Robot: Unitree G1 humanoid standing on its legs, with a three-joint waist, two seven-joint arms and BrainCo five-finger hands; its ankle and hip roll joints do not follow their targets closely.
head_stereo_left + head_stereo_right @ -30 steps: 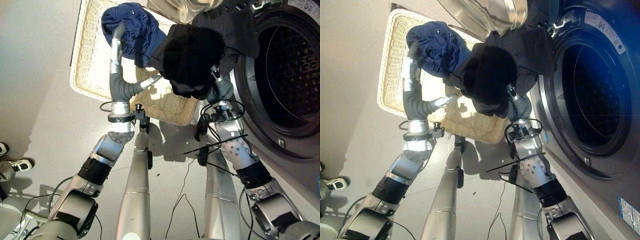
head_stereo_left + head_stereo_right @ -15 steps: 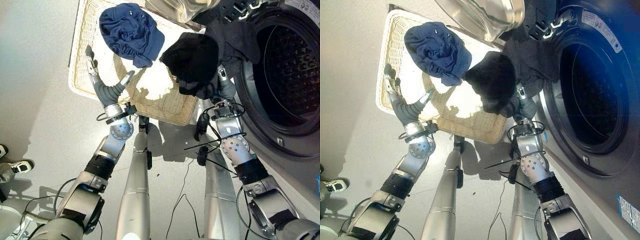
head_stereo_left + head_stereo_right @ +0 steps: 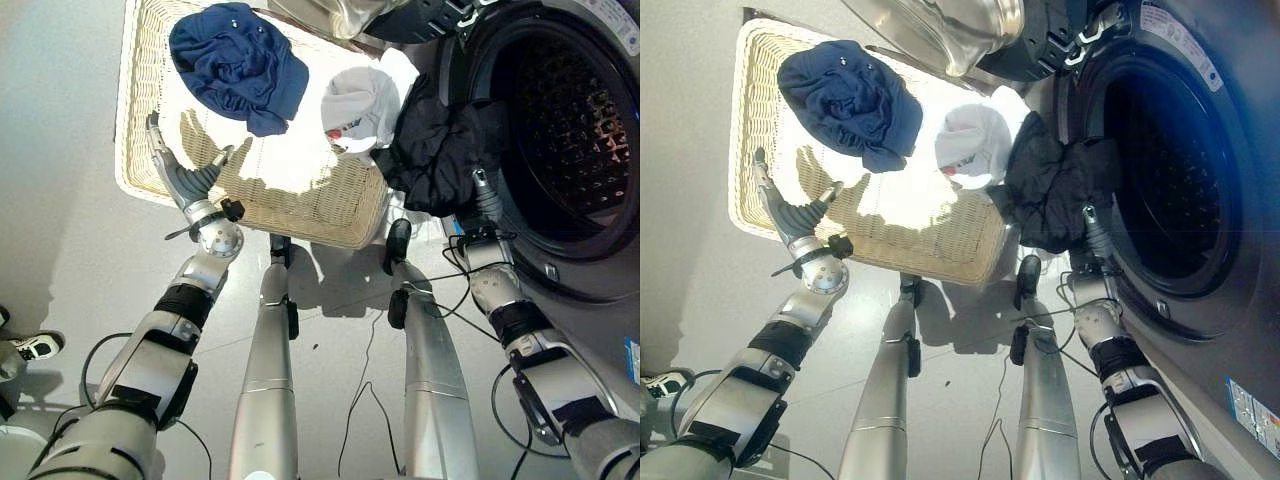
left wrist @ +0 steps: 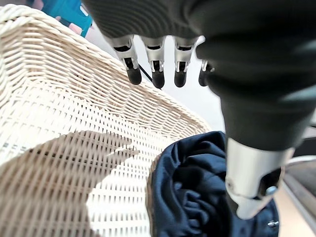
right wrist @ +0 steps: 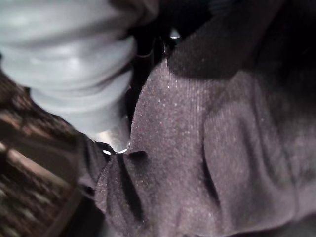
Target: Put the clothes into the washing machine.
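Two arms raised, left hand fingers spread over wicker basket, right hand fingers buried in black garment, state unclear.

Cream woven wicker basket, tight lattice weave. Crumpled navy-blue cloth garment; rumpled white cloth garment with small red and blue print; limp black knit garment, finely ribbed.

No print here can be read. The dark-fronted front-loading washing machine carries a long white sticker beside the upper edge of its round door opening, with lines of small lettering too fine to make out. A small blue label sits low on its front panel, also illegible. The crumpled white cloth garment bears a small red and blue mark, unreadable.
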